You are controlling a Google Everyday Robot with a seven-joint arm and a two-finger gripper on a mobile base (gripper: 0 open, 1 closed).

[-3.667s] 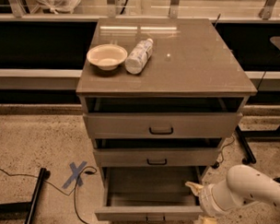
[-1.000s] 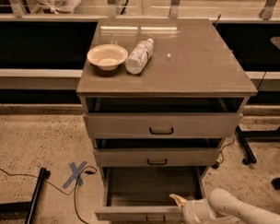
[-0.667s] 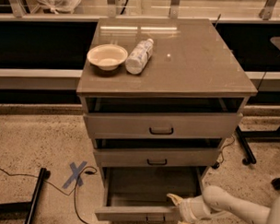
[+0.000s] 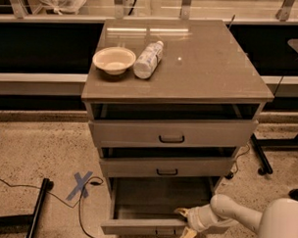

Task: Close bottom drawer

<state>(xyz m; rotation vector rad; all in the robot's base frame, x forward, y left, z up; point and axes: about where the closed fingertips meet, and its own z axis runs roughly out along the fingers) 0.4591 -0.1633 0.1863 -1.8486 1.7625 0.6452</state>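
Observation:
The bottom drawer [image 4: 135,226] of the grey cabinet [image 4: 180,63] stands pulled far out, its box empty and its slim front panel near the lower edge of the view. Its small dark handle [image 4: 163,232] shows at the panel's centre. My gripper [image 4: 183,223] sits at the front panel, just right of the handle. One yellowish finger [image 4: 181,212] lies inside the drawer and the other [image 4: 187,235] is in front of the panel, so the fingers are spread across the panel's edge. The white arm [image 4: 243,217] comes in from the lower right.
The top drawer [image 4: 172,133] and middle drawer [image 4: 167,166] are each slightly open. A white bowl [image 4: 114,59] and a lying plastic bottle [image 4: 147,59] are on the cabinet top. A blue tape X [image 4: 81,184], cables and a black stand leg [image 4: 37,209] are on the floor at left.
The arm has swung left from beside the drawer's right end to the front panel near the handle. The drawer itself is about as far out as before.

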